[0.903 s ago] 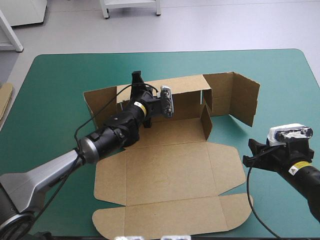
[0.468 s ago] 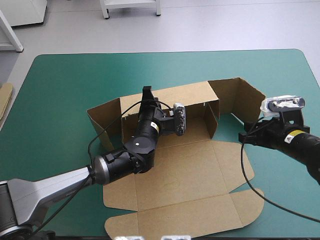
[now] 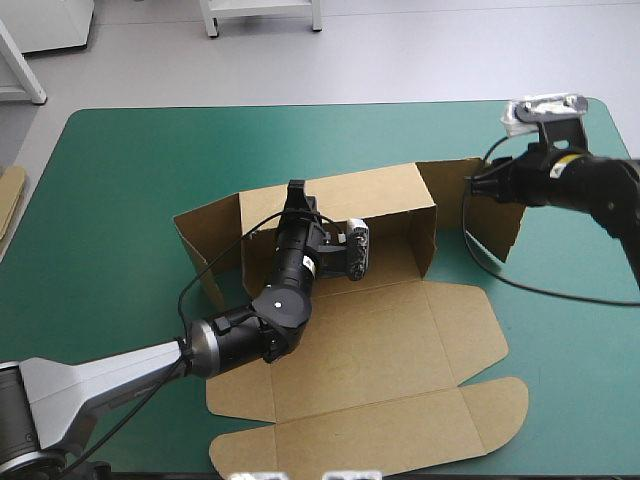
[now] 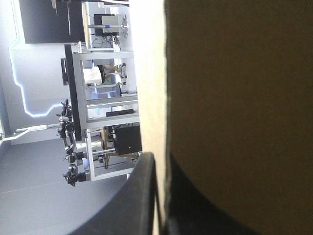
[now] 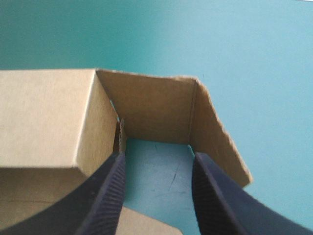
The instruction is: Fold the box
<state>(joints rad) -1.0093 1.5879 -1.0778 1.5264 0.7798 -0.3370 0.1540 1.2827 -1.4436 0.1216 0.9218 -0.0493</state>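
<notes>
At the left edge of the table point(image 3: 120, 150) a bit of spare board point(image 3: 10, 200) peeks in. Next comes the box point(image 3: 350, 340), a brown sheet lying in the middle of the teal-green cover. Its left flap point(image 3: 205, 245) stands up and leans out a little. The left gripper point(image 3: 296, 195) pinches the top of the back wall point(image 3: 380, 195), with the board squeezed between its black fingers. Further right, the right flap point(image 3: 492, 205) stands bent like an open door. The right gripper point(image 5: 159, 155) is moving near that flap. Its fingers are spread apart and hold nothing.

I think the box is light and stiff. It should bend only along its creases, and a thin wall may flop back when let go. A good place to hold looks like the top edge of a wall, close to a corner.

The long side of the box runs left to right across the table, with the right end a bit farther away. Its open side faces up. The flat lid point(image 3: 370, 430) points toward the near edge.
</notes>
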